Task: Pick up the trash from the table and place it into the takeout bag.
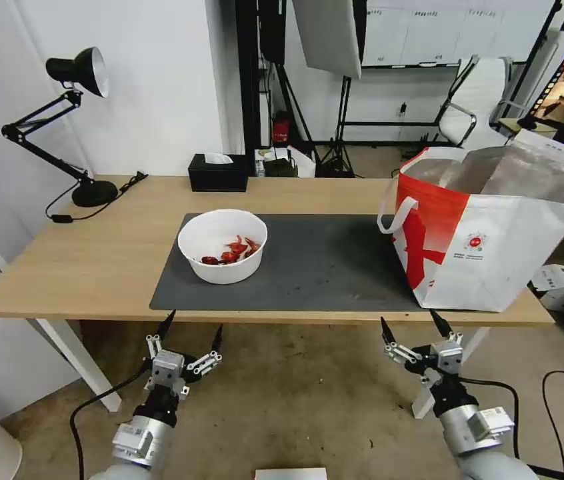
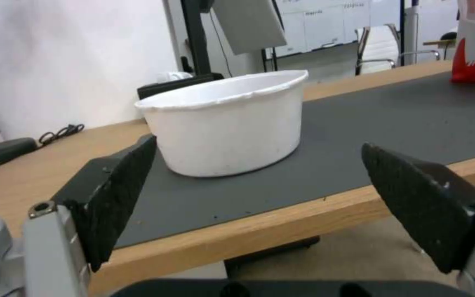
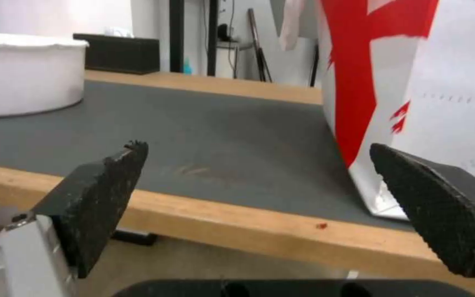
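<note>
— Biggest first? Counter (image 1: 95, 267), then takeout bag (image 1: 495, 247) upright at its right end, partly on the mat (image 1: 322, 267).
— And smaller? Paper bowl (image 1: 223, 245) on the mat's left part. Left claw (image 1: 190, 329), right claw (image 1: 413, 327): below the front edge, spread wide, empty.

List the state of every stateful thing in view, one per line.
paper bowl: upright on the mat, red food scraps inside, untouched
takeout bag: standing on the table's right end, mouth open
tissue box: at the table's back edge, tissue sticking out
desk lamp: looks off
left hand: open, empty, below the table's front edge
right hand: open, empty, below the front edge near the bag
</note>
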Motion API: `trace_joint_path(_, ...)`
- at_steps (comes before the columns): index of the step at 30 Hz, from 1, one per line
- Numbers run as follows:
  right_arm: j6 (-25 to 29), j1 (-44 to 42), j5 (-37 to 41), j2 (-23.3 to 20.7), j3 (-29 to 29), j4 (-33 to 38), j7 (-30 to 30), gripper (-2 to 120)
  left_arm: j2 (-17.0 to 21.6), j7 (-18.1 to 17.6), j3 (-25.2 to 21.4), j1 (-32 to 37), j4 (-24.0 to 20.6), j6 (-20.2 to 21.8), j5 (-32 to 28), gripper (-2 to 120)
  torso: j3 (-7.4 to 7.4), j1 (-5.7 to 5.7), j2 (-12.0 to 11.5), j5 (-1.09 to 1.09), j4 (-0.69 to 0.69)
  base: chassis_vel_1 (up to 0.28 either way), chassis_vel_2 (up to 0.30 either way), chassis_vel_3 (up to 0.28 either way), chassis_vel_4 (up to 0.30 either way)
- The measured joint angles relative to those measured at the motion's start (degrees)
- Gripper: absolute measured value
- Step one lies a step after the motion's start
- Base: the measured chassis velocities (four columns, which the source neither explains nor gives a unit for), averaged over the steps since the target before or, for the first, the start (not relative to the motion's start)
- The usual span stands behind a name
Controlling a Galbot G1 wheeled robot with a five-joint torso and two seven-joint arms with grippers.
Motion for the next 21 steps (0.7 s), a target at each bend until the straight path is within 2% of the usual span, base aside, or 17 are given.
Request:
trace_joint_path(15, -0.8, -0.3, -1.4, 0.8, -1.4, 0.0, 0.9, 100, 0.3, -0.2, -0.4, 0.0, -0.1, 0.3, -0.5, 100, 0.0, 0.0, 0.0, 0.0, 0.0, 0.0, 0.0, 0.0, 0.0)
trace_joint_path(17, -0.9, -0.3, -1.4, 0.8, -1.4, 0.0, 0.9, 100, 1.5, -0.9, -1.4, -1.9, -0.6, 1.9, -2.8, 100, 0.0, -0.01, 0.0, 0.0, 0.0, 0.0, 0.0, 0.0, 0.0)
trace_joint_path(19, -0.9, -0.2, -1.4, 0.8, -1.4, 0.1, 1.0, 100, 3.6, -2.1, -2.5, -4.9, -1.6, 5.4, -7.5, 100, 0.0, 0.0, 0.0, 0.0, 0.0, 0.0, 0.0, 0.0, 0.0)
trace_joint_path(20, -0.9, -0.2, -1.4, 0.8, -1.4, 0.1, 1.0, 100, 3.6, -2.1, -2.5, -4.9, -1.6, 5.4, -7.5, 100, 0.0, 0.0, 0.0, 0.0, 0.0, 0.0, 0.0, 0.0, 0.0)
trace_joint_path(21, -0.9, -0.2, -1.3, 0.8, -1.4, 0.1, 1.0, 100, 5.3, -3.3, -3.3, -7.2, -2.4, 8.2, -11.5, 100, 0.0, 0.0, 0.0, -0.01, -0.01, 0.0, 0.0, 0.0, 0.0)
